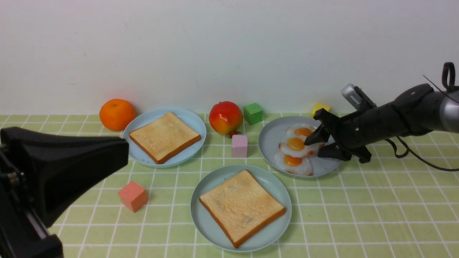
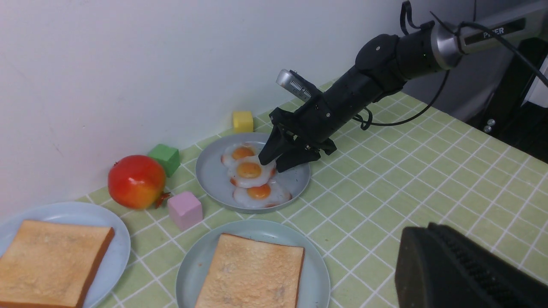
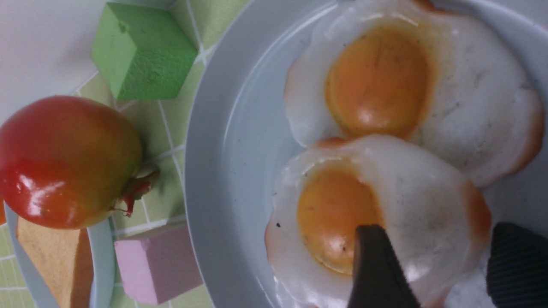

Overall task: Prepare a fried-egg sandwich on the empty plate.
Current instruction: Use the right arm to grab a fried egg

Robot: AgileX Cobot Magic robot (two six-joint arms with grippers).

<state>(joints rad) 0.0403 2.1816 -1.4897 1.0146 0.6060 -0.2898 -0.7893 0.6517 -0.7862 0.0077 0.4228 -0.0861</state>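
The pale teal plate (image 1: 276, 186) sits front and centre with one toast slice (image 1: 241, 207) on it. A second toast slice (image 1: 165, 137) lies on the sky-blue plate (image 1: 141, 123) at the back left. Three fried eggs overlap on the greyish plate (image 1: 270, 143) at the right. My right gripper (image 1: 315, 147) is open and low over the right side of the middle egg (image 1: 296, 145). In the right wrist view one finger (image 3: 376, 265) lies over that egg (image 3: 411, 201) beside the yolk. The other finger is past the egg's edge. My left gripper (image 1: 123, 157) hangs shut and empty at the near left.
An orange (image 1: 117, 114), a red fruit (image 1: 225, 117), a green cube (image 1: 253, 113) and a yellow cube (image 1: 320, 108) stand along the back wall. A pink cube (image 1: 239, 146) sits between the plates. A salmon cube (image 1: 133, 196) lies left of the teal plate.
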